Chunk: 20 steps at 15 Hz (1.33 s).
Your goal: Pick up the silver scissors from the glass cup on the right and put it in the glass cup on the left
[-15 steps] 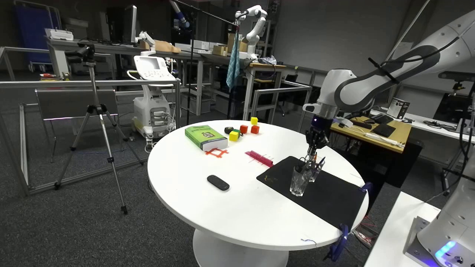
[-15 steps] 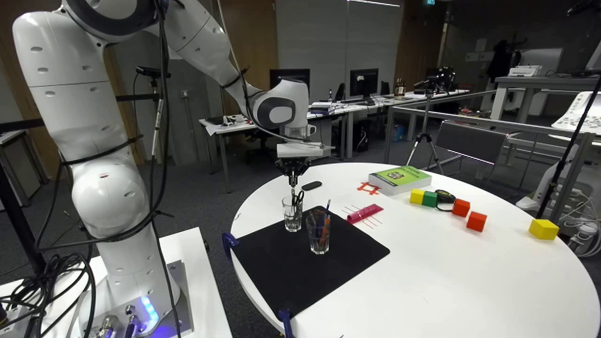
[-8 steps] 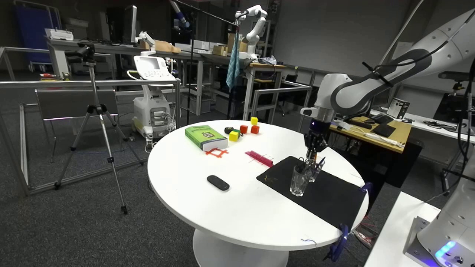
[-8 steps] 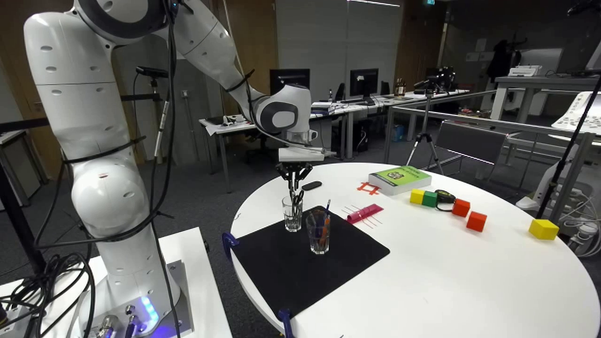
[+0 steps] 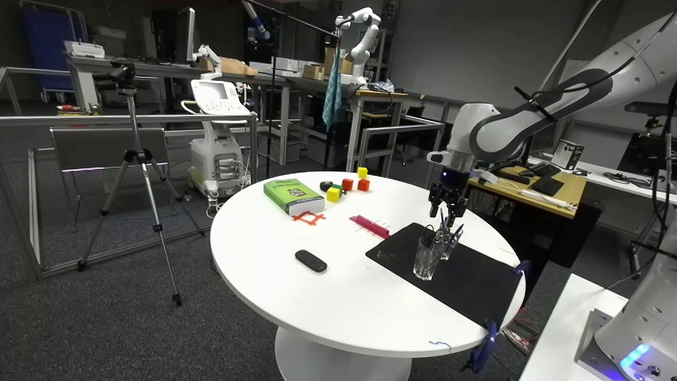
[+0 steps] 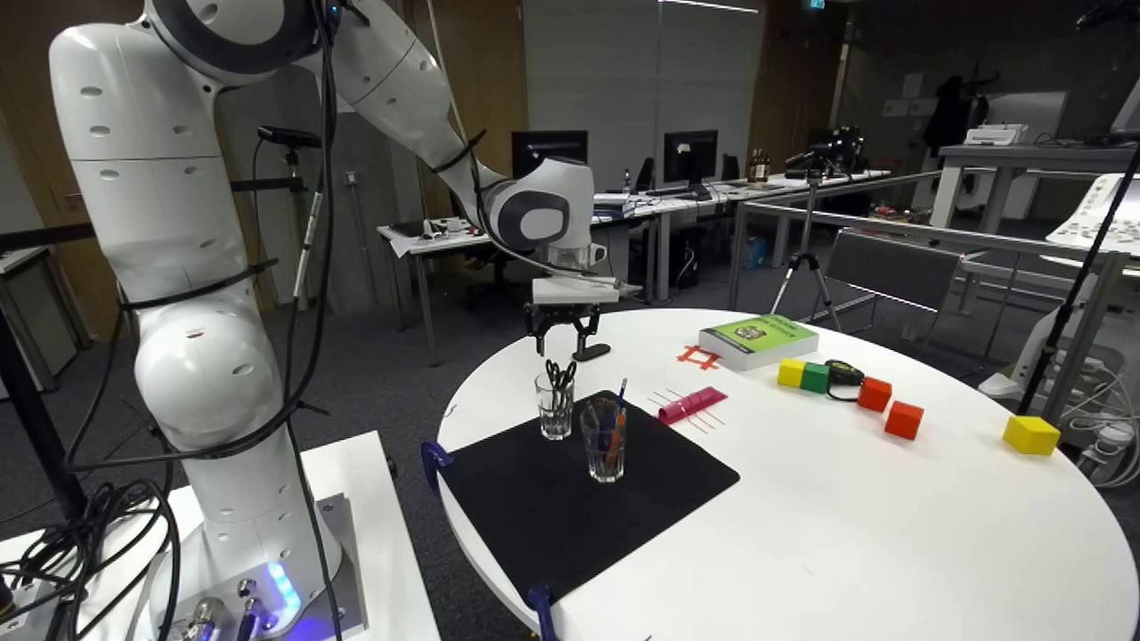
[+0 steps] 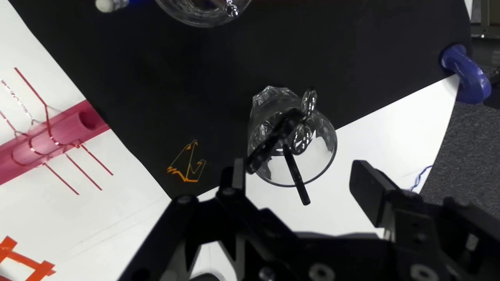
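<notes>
Dark carpet [image 5: 127, 338] surrounds our white desk [image 5: 264, 238] in an exterior view. In an exterior view, the tool [image 6: 561, 352] hangs spread above the left cup [image 6: 555, 413]. The wrist view shows us the silver scissors [image 7: 307, 118] inside that cup — placed, we judge. Lifting askew, the tool could snag the black handle [image 7: 271, 142] close by — and tip the cup.

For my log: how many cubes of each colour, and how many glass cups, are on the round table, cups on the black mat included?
Yellow cubes: 2
Red cubes: 2
Green cube: 1
Glass cups: 2
Total: 7
</notes>
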{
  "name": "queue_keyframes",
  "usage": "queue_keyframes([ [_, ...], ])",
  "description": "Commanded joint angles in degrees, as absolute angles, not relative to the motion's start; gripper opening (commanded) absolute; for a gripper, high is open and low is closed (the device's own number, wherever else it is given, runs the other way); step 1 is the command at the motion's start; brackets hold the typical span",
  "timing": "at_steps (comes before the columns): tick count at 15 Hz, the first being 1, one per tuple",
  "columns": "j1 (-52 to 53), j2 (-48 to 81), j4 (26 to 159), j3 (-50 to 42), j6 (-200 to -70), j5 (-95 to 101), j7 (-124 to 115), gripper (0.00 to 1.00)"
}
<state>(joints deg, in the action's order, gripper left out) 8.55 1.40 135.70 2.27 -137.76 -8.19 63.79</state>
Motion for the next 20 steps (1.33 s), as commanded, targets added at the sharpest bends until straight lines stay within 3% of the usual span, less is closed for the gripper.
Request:
queue_keyframes([
  [1,6.68,-0.7,134.62,3.17,-136.15,-7.48,62.38,1.0],
  [20,3.52,-20.66,140.75,-2.42,-125.74,-4.95,33.56,1.0],
])
